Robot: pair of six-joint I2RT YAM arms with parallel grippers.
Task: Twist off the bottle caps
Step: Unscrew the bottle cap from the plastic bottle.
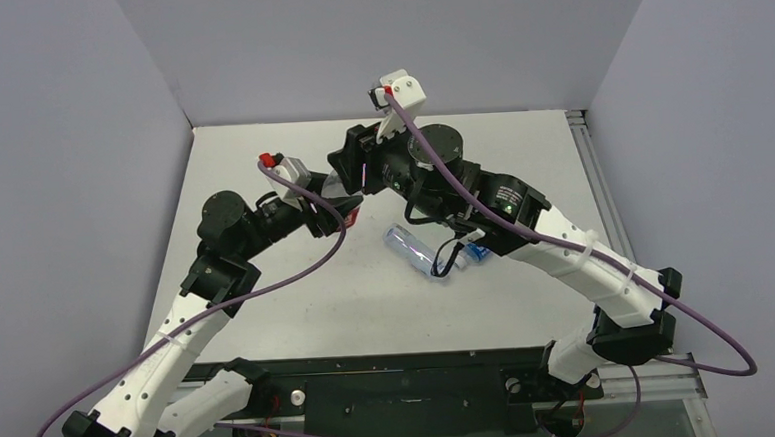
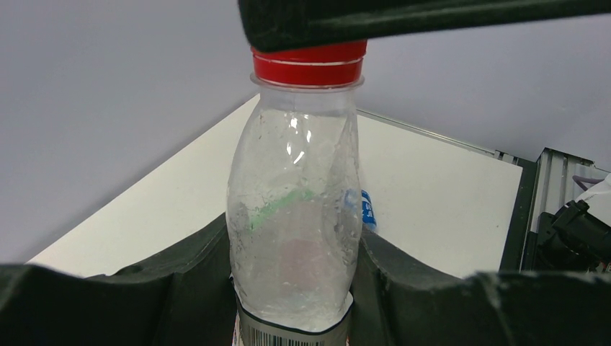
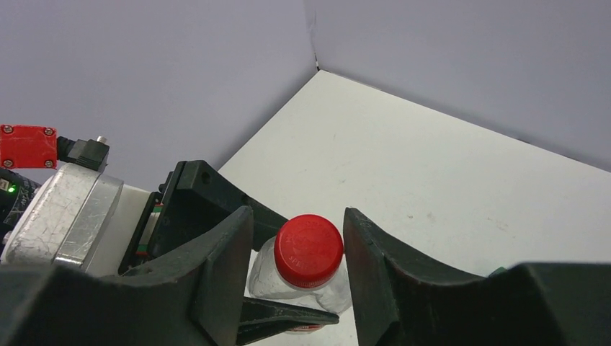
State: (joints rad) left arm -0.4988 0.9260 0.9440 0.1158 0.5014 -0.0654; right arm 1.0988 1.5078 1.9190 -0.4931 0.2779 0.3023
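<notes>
At the near edge of the table (image 1: 521, 171), the two arm bases are sitting on a black rail (image 1: 403, 390), and both arms are reaching inward towards the middle.

A little past the rail, a second bottle (image 1: 412, 247) is lying on its side on the white top. It is clear, and its cap is too small to make out. Just beside it a blue-labelled bottle (image 1: 476, 255) is showing, mostly hidden under the right arm.

Farther in, left of centre, the left gripper (image 2: 294, 238) is clamping the bottle (image 2: 295, 209) by its lower body. Its dark fingers (image 2: 180, 277) are pressing in on both sides just above the barcode edge of the label. This bottle is clear, looks empty, and is standing upright in the grip. Its base is clear of the table.

The red cap (image 3: 310, 249) is sitting on the neck of that bottle, screwed down with its ring against the collar. The right gripper (image 3: 299, 213) is reaching to it from the side, with its jaws standing narrowly apart on either side of the cap. One finger is touching or almost touching the cap's edge, while a gap is showing on the other side. In the left wrist view, one right finger is covering the cap's top.

Beyond the grippers, the table is running back to the grey walls (image 1: 384, 38).
</notes>
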